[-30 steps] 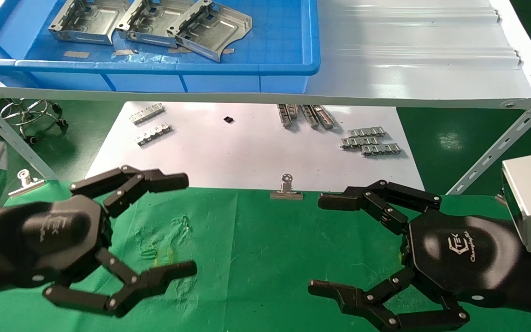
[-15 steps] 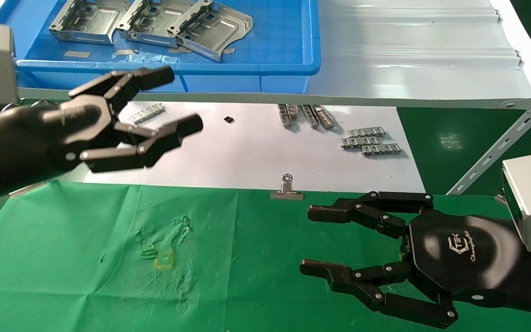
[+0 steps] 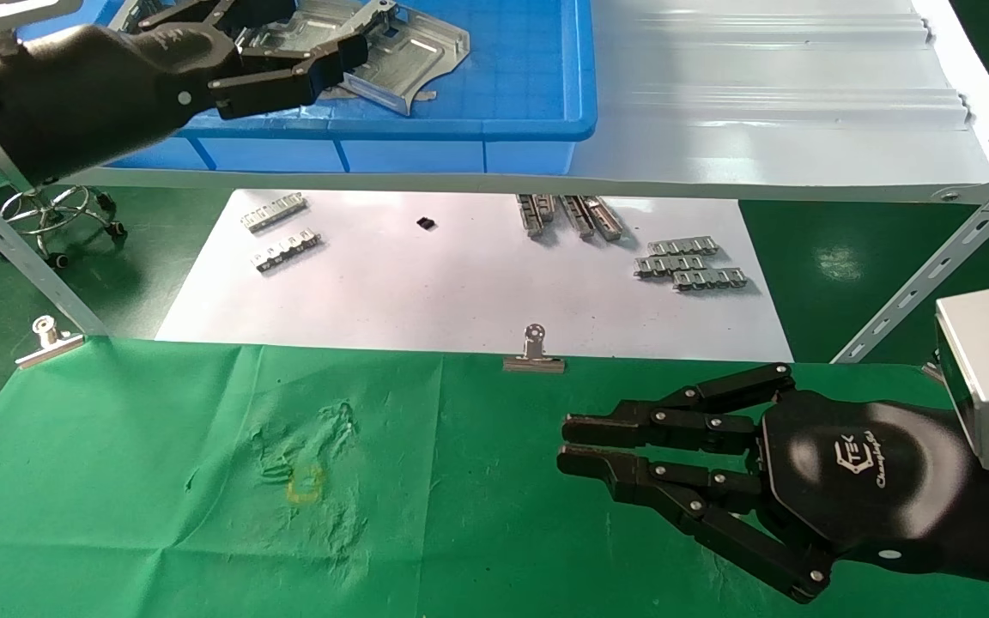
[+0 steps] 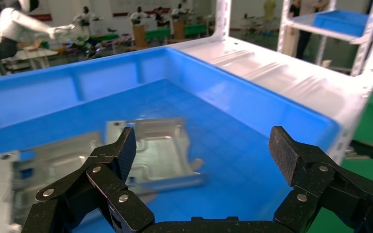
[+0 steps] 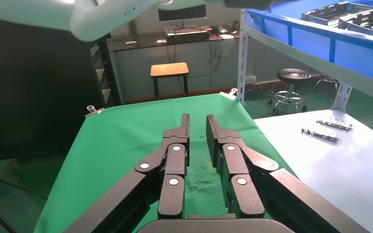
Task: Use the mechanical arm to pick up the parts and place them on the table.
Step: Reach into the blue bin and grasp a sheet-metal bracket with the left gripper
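Three parts [image 3: 374, 47] or so, silvery stamped brackets with folded slotted edges and embossed grooves, overlapping in a row on the floor of the blue bin [image 3: 494, 129], on the white shelf [image 3: 769, 112] beyond the table's far edge, nearer its far-left corner; exact count uncertain, the arm covering some; none yet on the table [image 3: 460, 498]. Left mechanical arm [image 3: 288, 60] poised over the row, fingers spread wide, holding nothing. Risks, as judged: overlapped brackets may lift together or snag by their slots; thin smooth sheet may slide from the pads [image 4: 126, 145]; a finger may catch the bin wall on the way down. Right mechanical arm [image 3: 565, 446] idle above the table near its right edge, fingers drawn almost together, empty; binder clip [image 3: 534, 354] on the far edge.
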Robot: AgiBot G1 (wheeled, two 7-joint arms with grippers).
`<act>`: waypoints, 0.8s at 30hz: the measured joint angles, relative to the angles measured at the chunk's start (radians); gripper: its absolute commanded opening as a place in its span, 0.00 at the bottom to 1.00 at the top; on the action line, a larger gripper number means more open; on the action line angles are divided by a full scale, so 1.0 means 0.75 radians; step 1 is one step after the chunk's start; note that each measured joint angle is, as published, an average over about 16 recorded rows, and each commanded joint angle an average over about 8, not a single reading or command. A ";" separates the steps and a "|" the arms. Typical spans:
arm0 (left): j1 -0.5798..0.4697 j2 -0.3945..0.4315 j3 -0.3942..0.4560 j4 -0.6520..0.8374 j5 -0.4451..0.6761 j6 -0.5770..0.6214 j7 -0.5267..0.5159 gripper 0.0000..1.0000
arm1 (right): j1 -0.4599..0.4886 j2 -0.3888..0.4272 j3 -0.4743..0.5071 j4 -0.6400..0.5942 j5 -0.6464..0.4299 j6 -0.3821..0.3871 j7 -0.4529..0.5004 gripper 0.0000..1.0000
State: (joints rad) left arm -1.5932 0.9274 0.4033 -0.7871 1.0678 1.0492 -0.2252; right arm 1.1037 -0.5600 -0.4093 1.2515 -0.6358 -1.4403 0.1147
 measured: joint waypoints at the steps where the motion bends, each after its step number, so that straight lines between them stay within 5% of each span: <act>1: -0.038 0.013 0.013 0.046 0.023 -0.002 0.001 1.00 | 0.000 0.000 0.000 0.000 0.000 0.000 0.000 0.00; 17: -0.501 0.212 0.170 0.752 0.298 -0.095 0.068 0.98 | 0.000 0.000 0.000 0.000 0.000 0.000 0.000 0.00; 20: -0.536 0.240 0.178 0.830 0.316 -0.141 0.091 0.78 | 0.000 0.000 0.000 0.000 0.000 0.000 0.000 0.00; 24: -0.563 0.272 0.184 0.907 0.329 -0.208 0.118 0.28 | 0.000 0.000 0.000 0.000 0.000 0.000 0.000 0.00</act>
State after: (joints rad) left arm -2.0155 1.1314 0.5412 -0.1067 1.3148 0.8933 -0.1371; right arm 1.1037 -0.5600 -0.4094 1.2515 -0.6357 -1.4403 0.1147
